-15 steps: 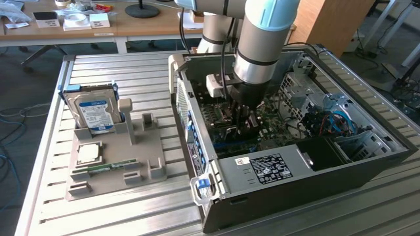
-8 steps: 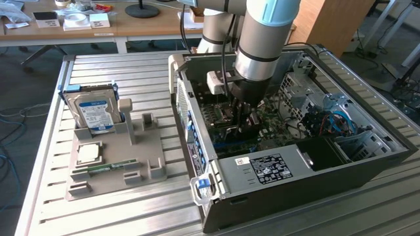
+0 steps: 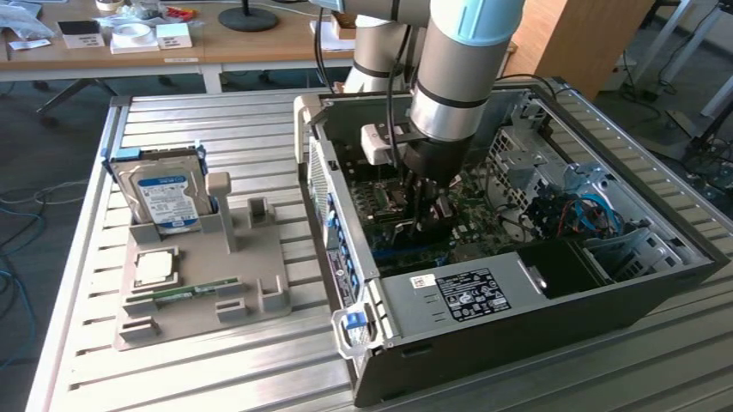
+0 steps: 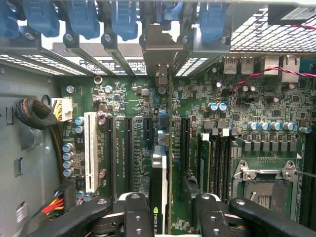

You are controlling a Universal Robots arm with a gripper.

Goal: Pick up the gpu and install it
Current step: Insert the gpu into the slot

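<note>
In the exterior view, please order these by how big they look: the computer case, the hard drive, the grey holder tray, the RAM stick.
1. Computer case
2. Grey holder tray
3. Hard drive
4. RAM stick

The gaps are clear, so camera nearness does not change the order.

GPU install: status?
Gripper inside the PC case, part open around the gpu. Card edge-on over the motherboard slots, bracket at rear openings. Nothing blocking.

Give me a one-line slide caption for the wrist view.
Gripper part open around the gpu edge-on over the motherboard slots, its silver bracket up at the case's rear openings.
</note>
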